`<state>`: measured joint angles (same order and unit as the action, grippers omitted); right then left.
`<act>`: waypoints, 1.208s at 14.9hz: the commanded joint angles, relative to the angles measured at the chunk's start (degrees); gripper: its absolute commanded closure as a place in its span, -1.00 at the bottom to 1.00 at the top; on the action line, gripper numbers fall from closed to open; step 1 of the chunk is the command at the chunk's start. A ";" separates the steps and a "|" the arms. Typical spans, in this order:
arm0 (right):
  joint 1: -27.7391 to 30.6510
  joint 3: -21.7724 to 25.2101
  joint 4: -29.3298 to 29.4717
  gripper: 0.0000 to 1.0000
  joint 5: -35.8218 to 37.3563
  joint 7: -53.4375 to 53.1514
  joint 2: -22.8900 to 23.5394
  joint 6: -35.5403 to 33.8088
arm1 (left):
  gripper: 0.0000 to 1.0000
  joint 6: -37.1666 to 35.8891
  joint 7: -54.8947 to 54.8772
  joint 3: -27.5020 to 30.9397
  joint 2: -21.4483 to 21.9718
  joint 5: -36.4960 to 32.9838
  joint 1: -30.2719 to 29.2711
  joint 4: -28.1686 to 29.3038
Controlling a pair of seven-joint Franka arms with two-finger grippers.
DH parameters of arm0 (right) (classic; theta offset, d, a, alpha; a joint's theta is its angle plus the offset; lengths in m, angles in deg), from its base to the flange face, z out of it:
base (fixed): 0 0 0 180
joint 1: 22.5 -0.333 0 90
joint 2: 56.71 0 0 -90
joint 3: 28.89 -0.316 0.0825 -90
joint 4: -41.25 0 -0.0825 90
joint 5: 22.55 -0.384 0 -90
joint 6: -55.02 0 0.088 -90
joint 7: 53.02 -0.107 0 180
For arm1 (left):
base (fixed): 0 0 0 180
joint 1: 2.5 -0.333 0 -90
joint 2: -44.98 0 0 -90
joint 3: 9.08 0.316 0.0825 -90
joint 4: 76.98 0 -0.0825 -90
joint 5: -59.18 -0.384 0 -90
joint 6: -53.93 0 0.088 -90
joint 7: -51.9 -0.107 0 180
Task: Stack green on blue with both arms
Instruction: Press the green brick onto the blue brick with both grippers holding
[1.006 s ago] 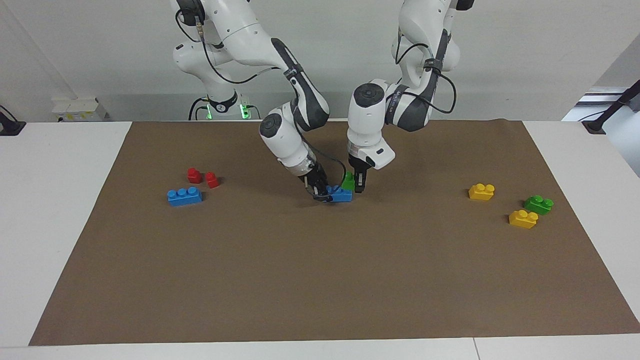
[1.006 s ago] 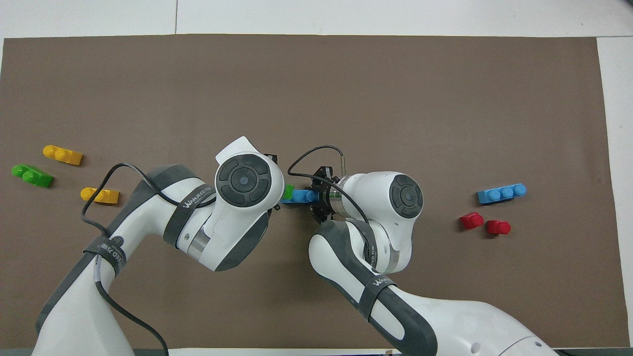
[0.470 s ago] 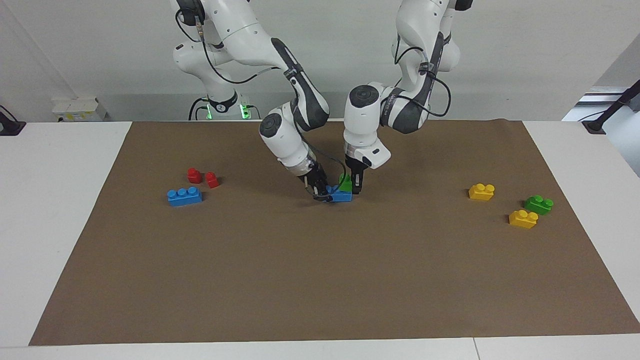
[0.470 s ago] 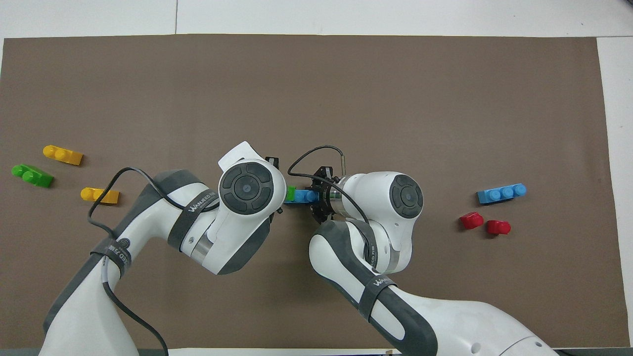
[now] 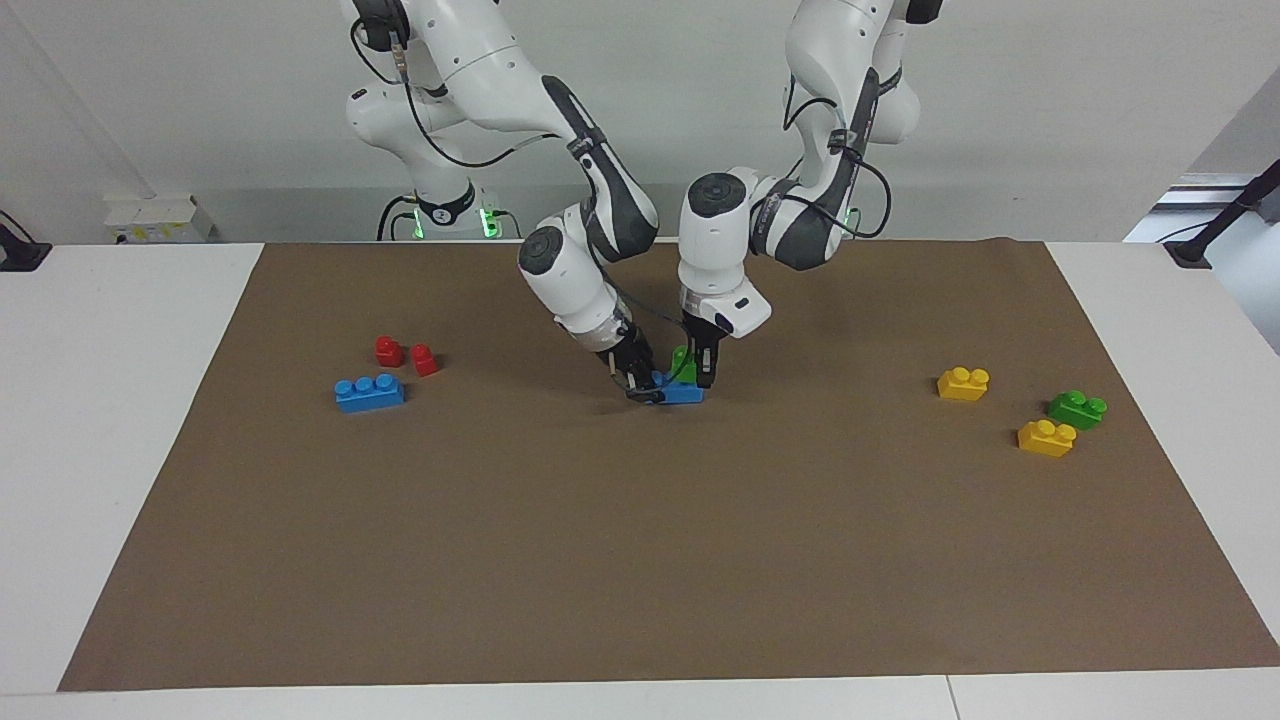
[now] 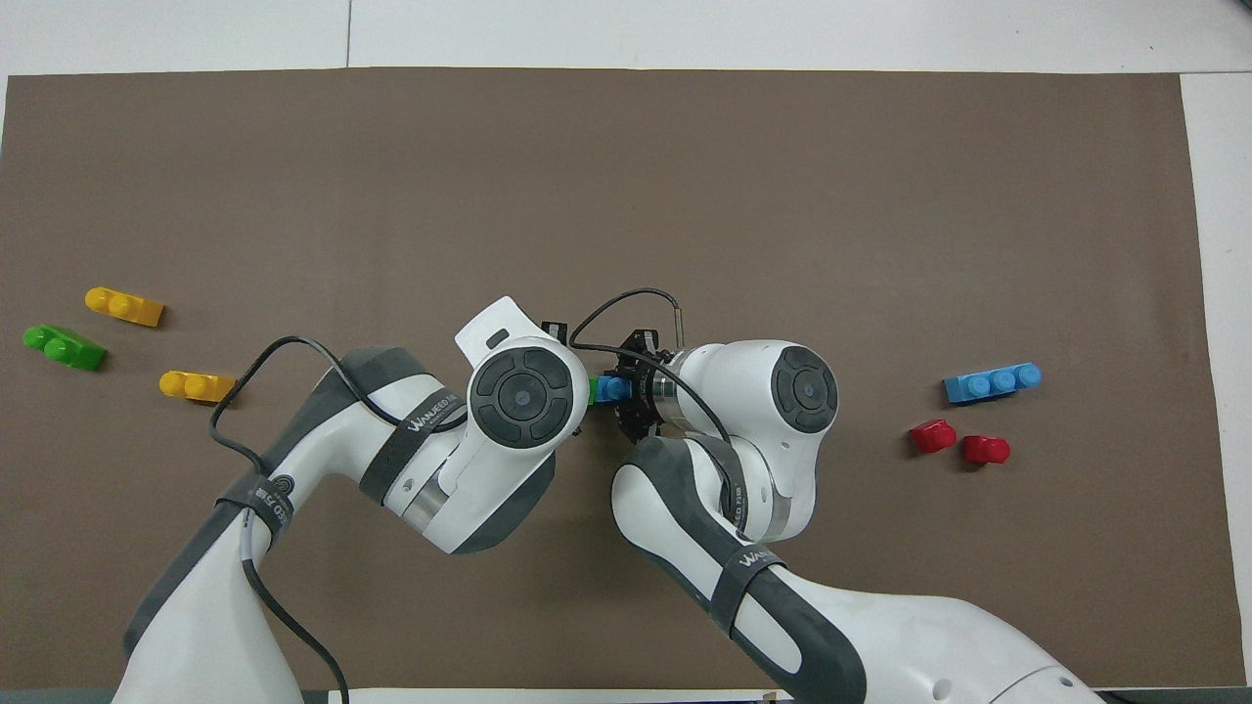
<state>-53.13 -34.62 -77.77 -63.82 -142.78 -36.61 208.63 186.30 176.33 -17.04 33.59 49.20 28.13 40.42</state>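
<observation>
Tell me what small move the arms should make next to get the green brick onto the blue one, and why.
Probably press down: the left gripper holds the green brick over the end of the blue brick, which the right gripper pins to the mat. Whether the studs have seated cannot be told, so a short downward push seems right.

green brick [image 5: 685,364] now over blue brick [image 5: 683,392]

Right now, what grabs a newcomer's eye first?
Mid-mat, both arms converge: the right gripper is shut on a long blue three-stud plastic brick, and the left gripper is shut on a small bright-green two-stud brick over it. Spare bricks lie toward both ends of the brown mat.
</observation>
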 commanded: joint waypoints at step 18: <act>-0.04 0.20 -3.06 1.00 -1.09 3.19 0.20 1.52 | 1.00 0.34 8.45 0.93 -0.74 -8.92 3.92 -0.42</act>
<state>-53.13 -34.54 -77.98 -63.82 -142.57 -36.76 208.68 186.46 183.32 -16.90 33.29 41.85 31.51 40.36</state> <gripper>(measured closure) 0.656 0.639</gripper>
